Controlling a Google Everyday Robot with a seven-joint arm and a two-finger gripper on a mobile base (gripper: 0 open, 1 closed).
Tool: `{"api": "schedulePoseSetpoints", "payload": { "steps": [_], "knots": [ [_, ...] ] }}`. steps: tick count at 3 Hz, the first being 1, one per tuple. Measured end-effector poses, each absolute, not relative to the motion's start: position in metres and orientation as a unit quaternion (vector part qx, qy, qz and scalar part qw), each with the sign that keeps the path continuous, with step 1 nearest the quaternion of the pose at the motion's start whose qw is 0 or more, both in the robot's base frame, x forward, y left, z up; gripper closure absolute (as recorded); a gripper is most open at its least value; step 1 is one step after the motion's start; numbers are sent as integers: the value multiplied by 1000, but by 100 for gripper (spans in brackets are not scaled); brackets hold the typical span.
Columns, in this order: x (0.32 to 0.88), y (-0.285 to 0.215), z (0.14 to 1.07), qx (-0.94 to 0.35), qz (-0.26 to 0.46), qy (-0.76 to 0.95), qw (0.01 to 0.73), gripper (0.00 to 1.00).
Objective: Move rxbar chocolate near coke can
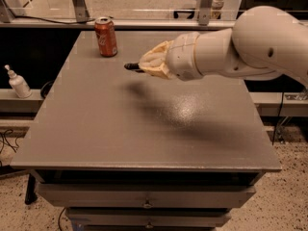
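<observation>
The coke can (106, 36) stands upright near the far left corner of the grey table (144, 129). My gripper (132, 67) hangs above the table, to the right of the can and a little nearer the camera, about a can's height away from it. Only a short dark tip shows past the cream cover of the arm (226, 52). I cannot tell whether that tip is the rxbar chocolate or part of the gripper. No black bar lies anywhere on the table top. The arm's shadow falls on the table's middle.
A white pump bottle (18, 82) stands on a low ledge left of the table. Metal posts and a rail run behind the far edge. Drawers (144, 203) sit under the front edge.
</observation>
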State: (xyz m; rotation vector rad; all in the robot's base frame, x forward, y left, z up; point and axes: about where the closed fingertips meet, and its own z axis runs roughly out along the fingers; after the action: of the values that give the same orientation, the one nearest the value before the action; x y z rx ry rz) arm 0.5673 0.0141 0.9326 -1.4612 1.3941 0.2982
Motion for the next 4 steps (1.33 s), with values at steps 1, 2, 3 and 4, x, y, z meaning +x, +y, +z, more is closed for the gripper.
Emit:
{"api": "schedulePoseSetpoints", "payload": {
  "steps": [1,2,3,4],
  "knots": [
    [585,20,929,-630,126,570,512,100],
    [607,32,919,-652,131,555,499,100],
    [640,45,908,-670,130,542,490,100],
    [673,56,903,-679,127,533,489,100]
  ]
}}
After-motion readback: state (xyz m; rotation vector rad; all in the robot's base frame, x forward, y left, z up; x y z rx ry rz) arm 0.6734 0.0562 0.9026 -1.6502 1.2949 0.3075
